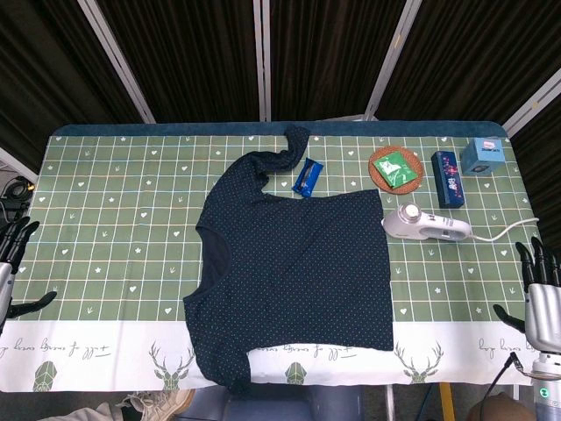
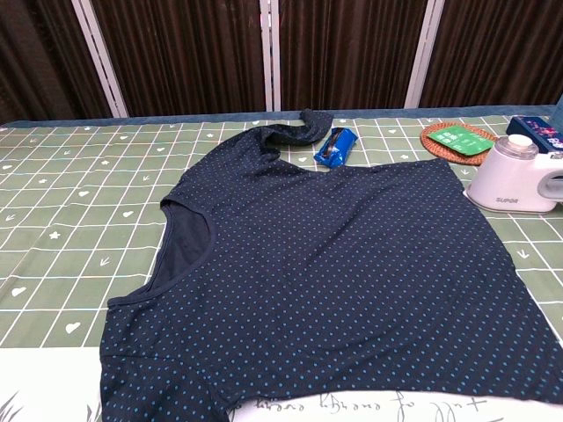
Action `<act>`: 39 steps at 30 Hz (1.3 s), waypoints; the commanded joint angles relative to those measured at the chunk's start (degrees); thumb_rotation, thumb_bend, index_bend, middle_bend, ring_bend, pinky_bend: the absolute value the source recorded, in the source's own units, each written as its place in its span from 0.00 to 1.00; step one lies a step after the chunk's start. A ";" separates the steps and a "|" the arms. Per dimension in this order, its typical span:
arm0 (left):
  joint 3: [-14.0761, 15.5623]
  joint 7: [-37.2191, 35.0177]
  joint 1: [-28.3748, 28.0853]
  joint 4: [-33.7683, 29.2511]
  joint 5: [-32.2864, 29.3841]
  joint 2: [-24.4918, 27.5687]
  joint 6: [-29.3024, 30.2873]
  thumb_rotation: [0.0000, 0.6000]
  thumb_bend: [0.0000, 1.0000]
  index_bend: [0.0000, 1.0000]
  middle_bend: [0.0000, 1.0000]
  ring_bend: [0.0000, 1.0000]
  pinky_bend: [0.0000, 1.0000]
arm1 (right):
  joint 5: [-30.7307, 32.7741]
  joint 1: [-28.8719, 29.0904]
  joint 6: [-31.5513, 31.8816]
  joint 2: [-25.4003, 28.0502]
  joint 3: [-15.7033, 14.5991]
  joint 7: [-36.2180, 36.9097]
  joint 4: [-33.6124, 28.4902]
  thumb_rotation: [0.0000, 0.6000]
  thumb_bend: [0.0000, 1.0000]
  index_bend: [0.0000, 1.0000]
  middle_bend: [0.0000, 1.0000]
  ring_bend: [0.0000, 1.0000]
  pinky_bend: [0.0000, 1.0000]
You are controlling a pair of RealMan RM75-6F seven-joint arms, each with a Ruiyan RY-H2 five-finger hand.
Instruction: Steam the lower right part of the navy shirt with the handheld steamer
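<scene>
Right hand (image 1: 542, 303) hangs off the table's right edge, fingers apart and extended, holding nothing; left hand (image 1: 12, 263) does likewise at the left edge, fingers spread and empty. Neither hand shows in the chest view. Navy shirt (image 1: 298, 276) lies flat at the middle of the green checked tablecloth (image 1: 114, 228), neckline toward the left, hem toward the right, one sleeve bunched at the far side. Handheld steamer (image 1: 425, 224) rests upright just beside the shirt's far right corner, its white cord (image 1: 508, 230) trailing to the right edge. By these views the task stands at its opening step: the steamer is ungrasped. The next move would likely call for the right hand to reach forward and inward, close on the steamer's handle, then carry it to the shirt's lower right part. Steamer and right hand are well apart.
</scene>
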 commanded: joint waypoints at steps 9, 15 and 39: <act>-0.27 0.23 -0.21 -0.09 -1.09 -0.22 -0.29 1.00 0.00 0.00 0.00 0.00 0.00 | 4.73 5.74 -12.28 0.89 2.52 3.95 2.70 1.00 0.00 0.00 0.00 0.00 0.00; -0.66 0.95 -0.85 0.32 -2.14 -0.88 -1.05 1.00 0.00 0.00 0.00 0.00 0.00 | 10.63 15.02 -26.61 -0.56 6.21 3.61 10.78 1.00 0.00 0.00 0.00 0.00 0.00; -1.85 2.15 -3.00 4.20 -6.58 -3.75 -3.98 1.00 0.00 0.00 0.00 0.00 0.00 | 22.51 30.77 -45.03 -18.75 7.56 -3.18 42.28 1.00 0.36 0.00 0.00 0.00 0.00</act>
